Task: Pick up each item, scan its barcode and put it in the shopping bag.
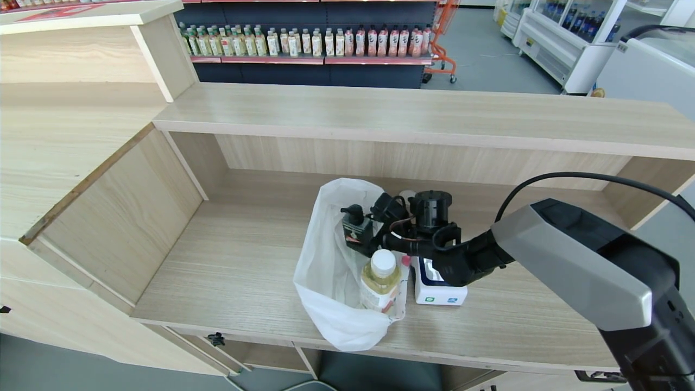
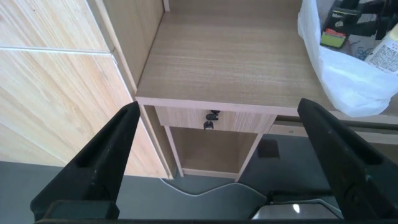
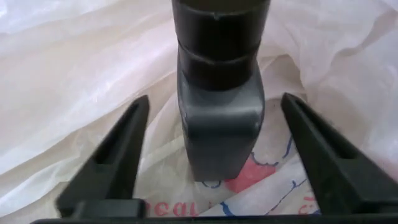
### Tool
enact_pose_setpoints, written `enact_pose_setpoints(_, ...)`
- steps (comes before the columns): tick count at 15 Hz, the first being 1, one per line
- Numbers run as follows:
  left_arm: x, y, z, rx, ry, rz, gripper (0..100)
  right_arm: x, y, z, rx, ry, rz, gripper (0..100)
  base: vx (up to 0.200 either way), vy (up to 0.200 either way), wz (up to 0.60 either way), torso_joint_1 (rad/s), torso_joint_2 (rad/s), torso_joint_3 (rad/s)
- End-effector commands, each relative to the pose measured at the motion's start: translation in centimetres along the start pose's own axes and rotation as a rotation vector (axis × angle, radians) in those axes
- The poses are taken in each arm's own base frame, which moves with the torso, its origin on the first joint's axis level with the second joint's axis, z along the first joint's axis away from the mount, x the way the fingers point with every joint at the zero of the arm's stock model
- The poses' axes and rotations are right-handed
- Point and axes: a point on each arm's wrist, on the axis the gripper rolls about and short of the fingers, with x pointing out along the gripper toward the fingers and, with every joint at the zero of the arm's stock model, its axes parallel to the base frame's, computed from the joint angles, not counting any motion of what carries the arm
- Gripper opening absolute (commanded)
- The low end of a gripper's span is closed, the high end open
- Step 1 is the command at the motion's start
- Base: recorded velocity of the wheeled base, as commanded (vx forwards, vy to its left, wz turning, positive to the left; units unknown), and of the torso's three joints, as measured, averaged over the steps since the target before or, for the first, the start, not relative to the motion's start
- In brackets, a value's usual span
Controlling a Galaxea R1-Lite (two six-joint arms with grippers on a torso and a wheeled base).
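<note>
A thin white plastic shopping bag point(image 1: 326, 260) sits slumped and open-mouthed in the middle of the pale wood-grain counter point(image 1: 233, 266), inside a recess with a raised ledge behind it. Two items stand upright in the bag. One is a dark pump-top bottle point(image 1: 356, 231) toward the back. The other is a clear plastic bottle of yellowish liquid with a white cap point(image 1: 381, 279), nearer the counter's front edge. Just beside the bag on its right, a white rectangular box point(image 1: 437, 288) rests on the counter, touching or nearly touching the plastic.

The right gripper point(image 1: 381, 210) is at the mouth of the bag, right by the pump bottle. From its wrist view the black fingers point(image 3: 118, 155) are spread wide on either side of the bottle's dark pump head, with clear gaps, so nothing is pinched.

The left gripper point(image 2: 219, 106) is held up high, off the front of the counter and well apart from the bag. Its two fingers are spread wide with nothing between them, and beyond them is a drawer front with a small dark lock point(image 2: 211, 118).

Across the aisle behind the counter, a store shelf point(image 1: 304, 42) holds a row of drink bottles.
</note>
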Motion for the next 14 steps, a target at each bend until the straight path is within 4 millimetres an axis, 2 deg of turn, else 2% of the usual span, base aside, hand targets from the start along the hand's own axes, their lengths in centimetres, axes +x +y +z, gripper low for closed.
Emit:
enact_pose_setpoints(1,0.0,0.0,0.0,0.000,0.000,0.000,100,0.0,-0.4,1.0,-0.015,-0.033,0.001,100,0.000,0.000,0.00,0.000,0.00,0.000)
enact_pose_setpoints(4,0.0,0.0,0.0,0.000,0.000,0.000,100,-0.5,-1.0,2.8,-0.030,-0.071,-0.005,100,0.000,0.000,0.00,0.000,0.00,0.000)
enact_pose_setpoints(5,0.0,0.0,0.0,0.000,0.000,0.000,100,-1.2,-1.8,3.6,-0.035,-0.092,-0.002,100,0.000,0.000,0.00,0.000,0.00,0.000)
enact_pose_setpoints(9,0.0,0.0,0.0,0.000,0.000,0.000,100,-4.0,-1.9,8.7,0.118,-0.134,0.012,100,0.000,0.000,0.00,0.000,0.00,0.000)
enact_pose_setpoints(11,0.0,0.0,0.0,-0.002,0.000,0.000,100,-6.2,-2.1,11.2,0.169,-0.136,0.010,100,0.000,0.000,0.00,0.000,0.00,0.000)
enact_pose_setpoints(13,0.0,0.0,0.0,-0.002,0.000,0.000,100,-7.5,-2.1,12.4,0.184,-0.142,0.004,100,0.000,0.000,0.00,0.000,0.00,0.000)
enact_pose_setpoints(14,0.0,0.0,0.0,-0.014,0.000,-0.001,100,-10.6,-2.2,14.6,0.221,-0.153,-0.015,100,0.000,0.000,0.00,0.000,0.00,0.000)
